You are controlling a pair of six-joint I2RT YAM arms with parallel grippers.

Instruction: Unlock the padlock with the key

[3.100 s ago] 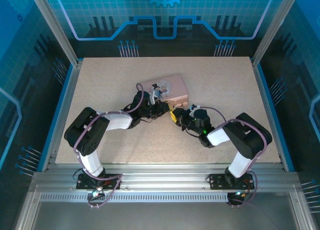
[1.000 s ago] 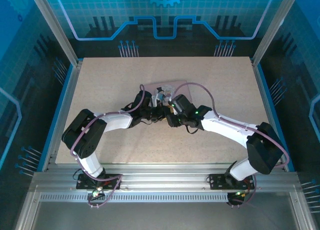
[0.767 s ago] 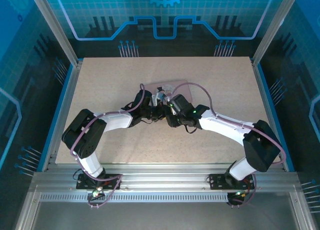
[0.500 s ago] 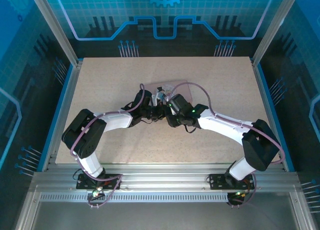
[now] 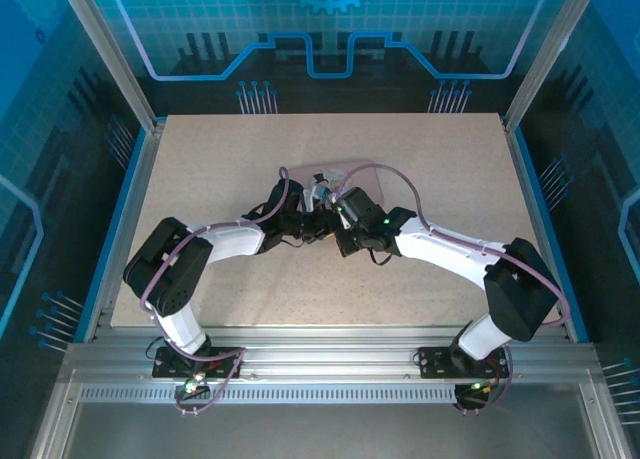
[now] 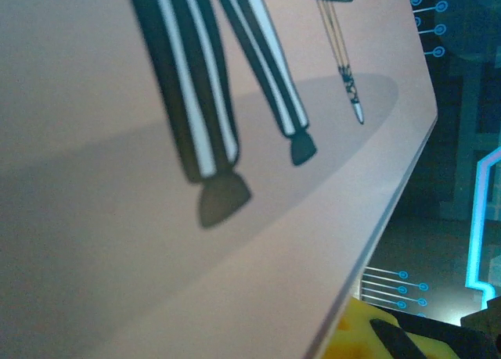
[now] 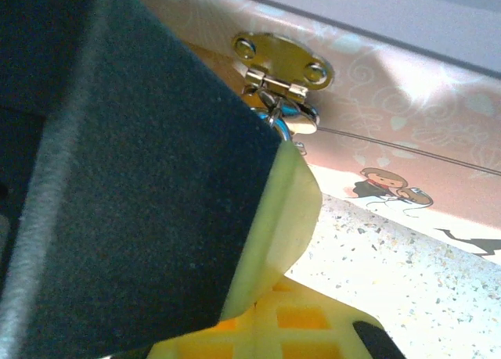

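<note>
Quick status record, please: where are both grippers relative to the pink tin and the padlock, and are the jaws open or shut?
Left gripper: shut, at the near-left side of the pink rectangular tin box; what it pinches is unclear
Right gripper: shut, at the tin's front, close beside the left gripper; what it grips is hidden
Padlock: tiny, shiny with a blue part, hanging at the gold hasp, partly behind the right finger
Tin support: speckled beige tabletop

Dark, yellow-edged fingers point(image 7: 141, 187) closed together, close up against the pink tin point(image 7: 407, 140), just beside its brass hasp point(image 7: 280, 62), above speckled tabletop point(image 7: 376, 253).
</note>
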